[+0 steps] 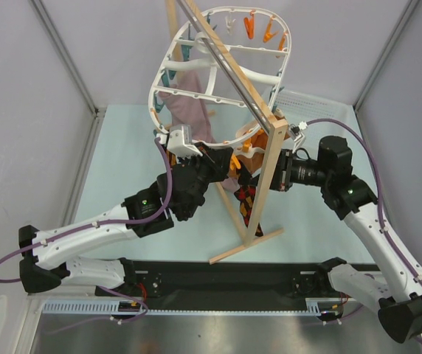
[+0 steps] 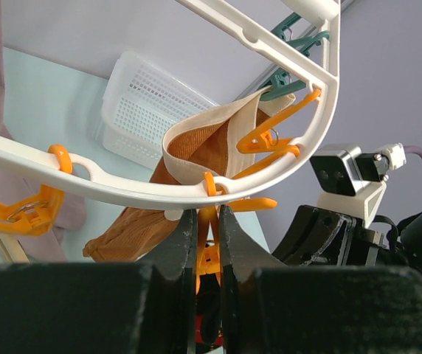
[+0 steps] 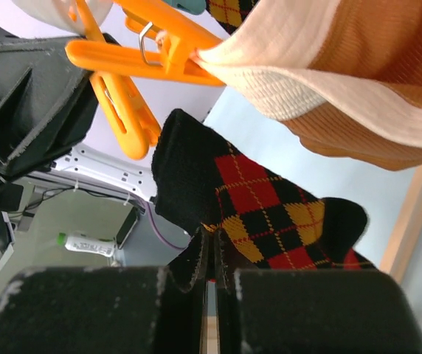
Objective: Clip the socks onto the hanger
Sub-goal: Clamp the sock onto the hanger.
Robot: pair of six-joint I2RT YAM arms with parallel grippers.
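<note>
The white oval hanger (image 1: 154, 94) hangs tilted from the stand's rod, ringed with orange and teal clips. My left gripper (image 1: 222, 160) reaches under its near rim (image 2: 159, 196) and is shut (image 2: 208, 215) on an orange clip (image 2: 209, 247) hanging from it. My right gripper (image 1: 254, 178) is shut (image 3: 212, 240) on a black, red and yellow diamond-check sock (image 3: 270, 210), held up just beside that orange clip (image 3: 126, 118). The sock (image 1: 245, 200) dangles below both grippers. I see only one sock clearly.
A plain orange garment (image 2: 196, 151) with a cream band is clipped to the hanger beside the grippers. A mauve-pink cloth (image 1: 189, 110) hangs further left. The wooden stand's post (image 1: 268, 193) stands between the arms. A white mesh basket (image 2: 148, 103) sits at the back right.
</note>
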